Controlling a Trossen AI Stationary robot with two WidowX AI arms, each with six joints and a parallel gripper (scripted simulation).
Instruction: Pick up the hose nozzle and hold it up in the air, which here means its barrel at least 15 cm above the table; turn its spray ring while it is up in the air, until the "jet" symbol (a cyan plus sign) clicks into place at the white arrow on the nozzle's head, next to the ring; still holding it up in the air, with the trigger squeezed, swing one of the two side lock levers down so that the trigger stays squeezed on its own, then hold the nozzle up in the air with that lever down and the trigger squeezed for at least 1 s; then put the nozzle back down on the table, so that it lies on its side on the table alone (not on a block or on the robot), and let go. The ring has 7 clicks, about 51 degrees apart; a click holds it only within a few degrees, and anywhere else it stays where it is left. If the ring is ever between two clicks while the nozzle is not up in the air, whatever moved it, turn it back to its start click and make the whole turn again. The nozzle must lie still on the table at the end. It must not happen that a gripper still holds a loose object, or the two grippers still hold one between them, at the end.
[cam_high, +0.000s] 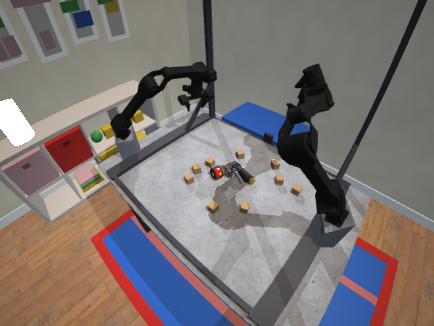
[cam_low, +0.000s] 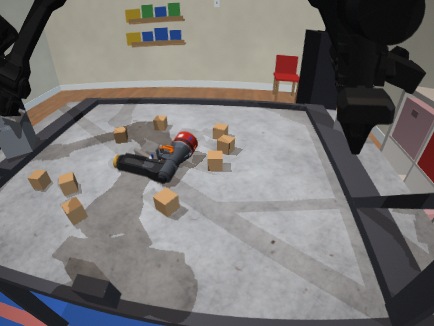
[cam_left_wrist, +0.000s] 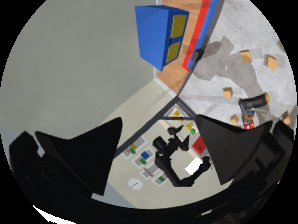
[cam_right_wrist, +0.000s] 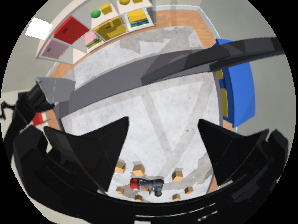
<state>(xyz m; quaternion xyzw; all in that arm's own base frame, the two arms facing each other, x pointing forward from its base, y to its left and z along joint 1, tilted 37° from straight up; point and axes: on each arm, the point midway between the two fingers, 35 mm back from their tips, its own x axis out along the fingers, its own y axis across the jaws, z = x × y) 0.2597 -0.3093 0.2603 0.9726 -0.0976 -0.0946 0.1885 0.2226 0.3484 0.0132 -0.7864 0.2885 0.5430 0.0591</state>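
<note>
The hose nozzle (cam_high: 245, 173) (cam_low: 168, 169) (cam_left_wrist: 256, 102) (cam_right_wrist: 156, 184) lies on its side on the table (cam_high: 165, 215) (cam_low: 280, 220). Its red spray ring (cam_high: 216, 172) (cam_low: 187, 140) (cam_right_wrist: 134, 183) faces away from the black handle with its yellow end. The orange trigger part (cam_low: 165, 149) shows beside the barrel. The ring's symbols, the white arrow and the lock levers are too small to read. My left gripper (cam_left_wrist: 160, 120) is open and empty, raised high at the right in the top view. My right gripper (cam_right_wrist: 165, 122) (cam_high: 197, 104) is open and empty, high above the table's shelf-side edge.
Several wooden blocks surround the nozzle, among them one block (cam_high: 210, 162) near the ring and another block (cam_low: 166, 201) near the barrel's rear. A dark raised frame (cam_low: 345, 175) borders the table. Black upright posts (cam_high: 208, 60) stand at its edge. A small black box (cam_low: 96, 290) sits on the edge.
</note>
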